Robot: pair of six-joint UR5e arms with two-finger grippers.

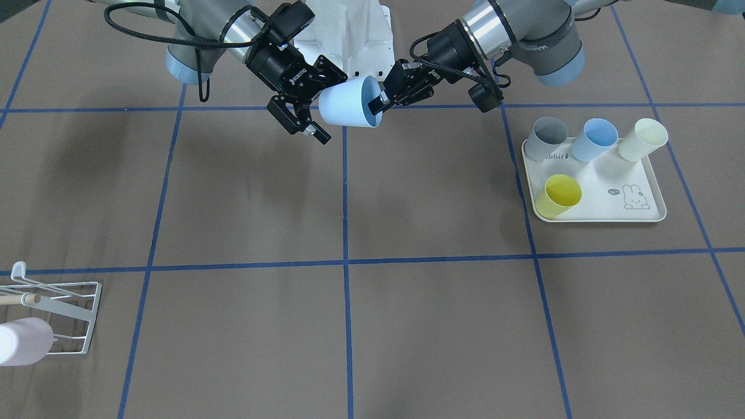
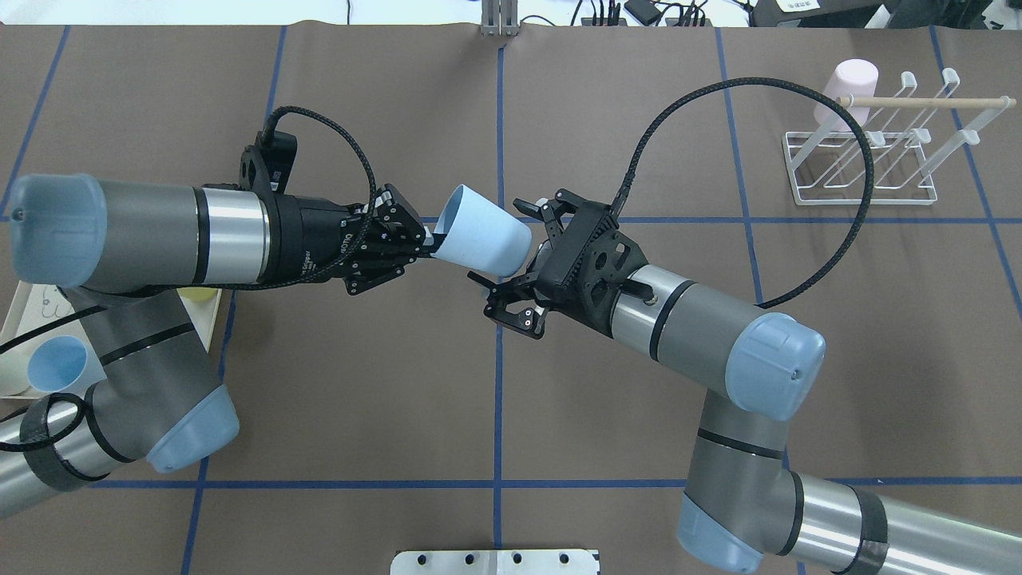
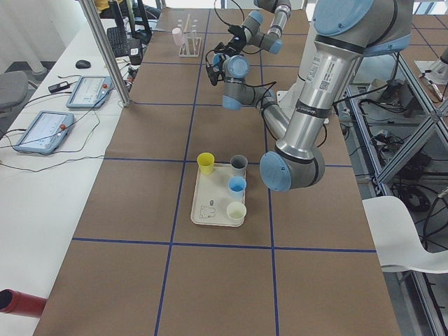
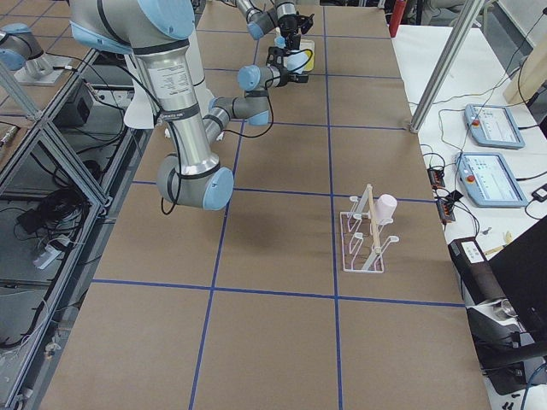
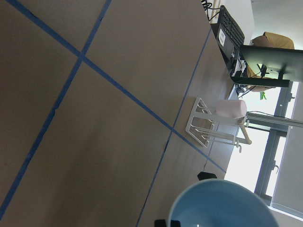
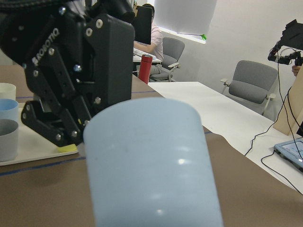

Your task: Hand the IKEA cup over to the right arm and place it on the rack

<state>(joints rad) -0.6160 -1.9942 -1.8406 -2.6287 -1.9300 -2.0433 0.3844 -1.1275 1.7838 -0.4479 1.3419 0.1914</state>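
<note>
Pale-blue cup (image 2: 483, 235): mid-air above centre of table (image 2: 359, 383), tipped on its side, mouth toward L gripper (image 2: 427, 239), base toward R gripper (image 2: 501, 254). L gripper: pinched on cup rim, one finger inside mouth, one outside; sole evident support. R gripper: spread wide, fingers straddling cup base from either side; contact w/ wall not discernible, no clamp evident. Rack (image 2: 870, 148): far R corner, well apart from handover pt; pink cup (image 2: 848, 94) hung at one end, other prongs free. Tray (image 1: 599, 201): L end, not involved. Step, by judgement: handover approx. midway, R grasp pending, placement not begun. Hazards: (1) L release before firm R closure, hence drop to table, likely roll; (2) R closure off-centre on smooth tapered wall, hence squeeze-out toward narrow end or twist against L pinch; (3) both clamped during pull-away, hence tug, rim slip or cup flex; (4) grasp too near base, hence awkward tilt for prong at rack; (5) cable loop (image 2: 750, 80) on R arm, possible snag on prongs or pink cup during swing over.
</note>
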